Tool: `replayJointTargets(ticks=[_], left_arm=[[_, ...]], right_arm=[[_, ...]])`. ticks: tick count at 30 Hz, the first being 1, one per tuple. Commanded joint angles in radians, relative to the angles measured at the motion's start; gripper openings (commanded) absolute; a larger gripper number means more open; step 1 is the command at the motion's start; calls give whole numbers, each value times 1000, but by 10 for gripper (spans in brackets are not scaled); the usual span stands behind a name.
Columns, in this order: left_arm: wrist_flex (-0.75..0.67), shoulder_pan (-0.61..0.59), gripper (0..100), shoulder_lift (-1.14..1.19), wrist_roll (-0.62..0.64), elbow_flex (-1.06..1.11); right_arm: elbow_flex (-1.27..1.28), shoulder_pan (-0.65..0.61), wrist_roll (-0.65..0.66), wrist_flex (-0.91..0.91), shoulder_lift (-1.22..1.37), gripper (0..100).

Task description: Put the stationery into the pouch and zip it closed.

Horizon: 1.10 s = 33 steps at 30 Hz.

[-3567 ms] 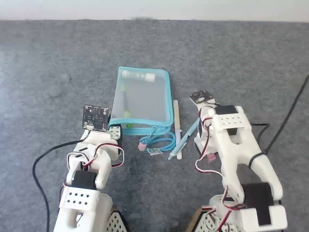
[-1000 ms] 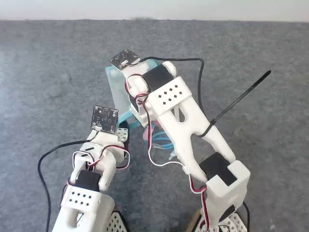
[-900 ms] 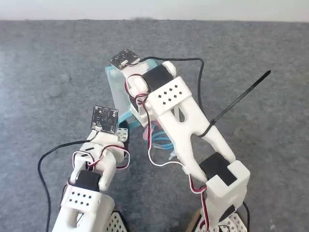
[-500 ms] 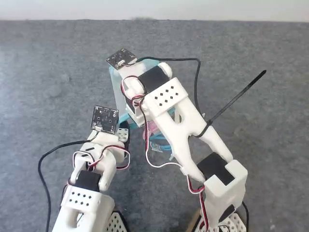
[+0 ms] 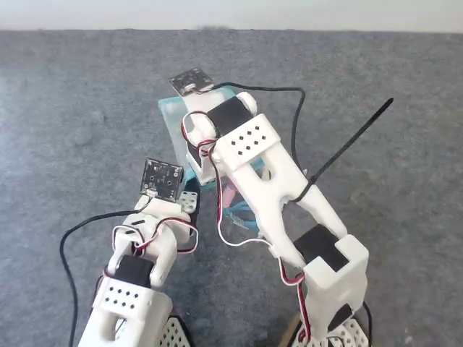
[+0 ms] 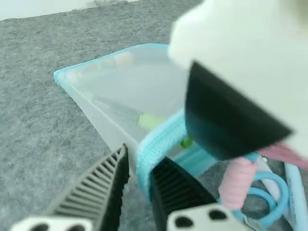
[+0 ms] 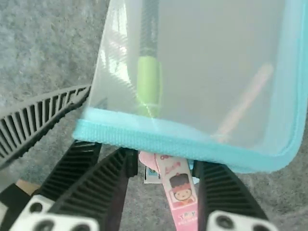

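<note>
The pouch (image 5: 172, 126) lies on the desk (image 5: 72, 108). The left fingers (image 6: 103, 192) pinch its near corner. The right fingers (image 7: 96, 187) are letting go of the pink tag (image 7: 175, 187), between them. The zip (image 7: 168, 142) runs from 9 to 3 o'clock.

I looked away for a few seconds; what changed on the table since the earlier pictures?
The right arm swung left over the translucent teal-edged pouch, bringing the pink tag with it. The left gripper stayed clamped on the pouch's near corner.
</note>
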Motion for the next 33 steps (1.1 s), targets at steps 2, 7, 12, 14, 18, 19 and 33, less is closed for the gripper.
replayJointTargets(ticks=[2, 7, 12, 14, 18, 19, 33], left_arm=[[-9, 6, 11, -14, -5, -18], [-8, 6, 11, -14, -6, -18], [-8, 6, 11, -14, -6, -18], [-8, 6, 11, -14, -6, -18], [-8, 5, 11, -14, -8, -18], [-8, 5, 11, -14, -8, -18], [-5, -3, 11, -14, -8, -18]], right_arm=[[-71, 74, -12, -36, -15, 239], [-72, 104, 55, 4, -48, 240], [-63, 99, 190, 85, -91, 240], [-31, 110, 247, 84, -111, 240], [6, 151, 313, 81, -182, 241], [20, 160, 331, 81, -206, 241], [738, 223, 463, -180, -510, 241]])
